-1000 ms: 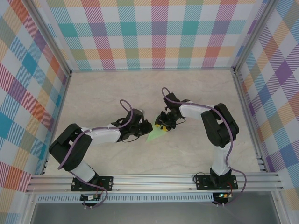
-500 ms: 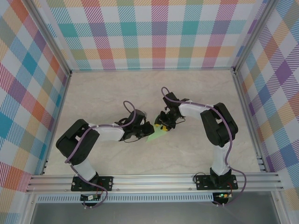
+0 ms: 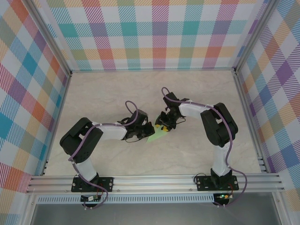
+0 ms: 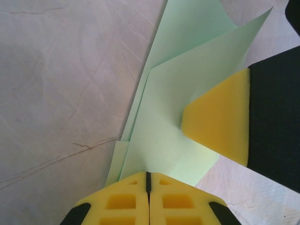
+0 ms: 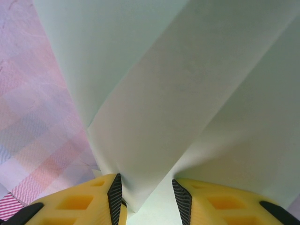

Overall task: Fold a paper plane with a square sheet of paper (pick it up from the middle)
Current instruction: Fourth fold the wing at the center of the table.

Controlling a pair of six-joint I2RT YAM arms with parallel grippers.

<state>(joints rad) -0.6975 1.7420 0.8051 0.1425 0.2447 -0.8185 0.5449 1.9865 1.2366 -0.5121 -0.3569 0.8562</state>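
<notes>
The pale green sheet of paper (image 3: 157, 136) lies mid-table, folded into layered flaps with a pointed end toward the near left. My left gripper (image 3: 149, 130) is at its left edge. In the left wrist view it (image 4: 148, 177) is shut, its tips sitting over the near edge of the paper (image 4: 187, 79); I cannot tell whether paper is pinched between them. My right gripper (image 3: 165, 125) stands over the far end, and one yellow finger (image 4: 220, 117) presses on the top layer. In the right wrist view it (image 5: 145, 197) is open, with a raised flap of paper (image 5: 187, 93) between its fingers.
The beige marbled table (image 3: 103, 93) is bare around the paper. Checked walls and aluminium frame posts (image 3: 246, 93) enclose it on three sides. The two arms meet over the middle, their wrists close together.
The left gripper has closed fully at the paper's edge, and the left arm's elbow has swung inward to the right. The right arm and the paper have hardly moved.
</notes>
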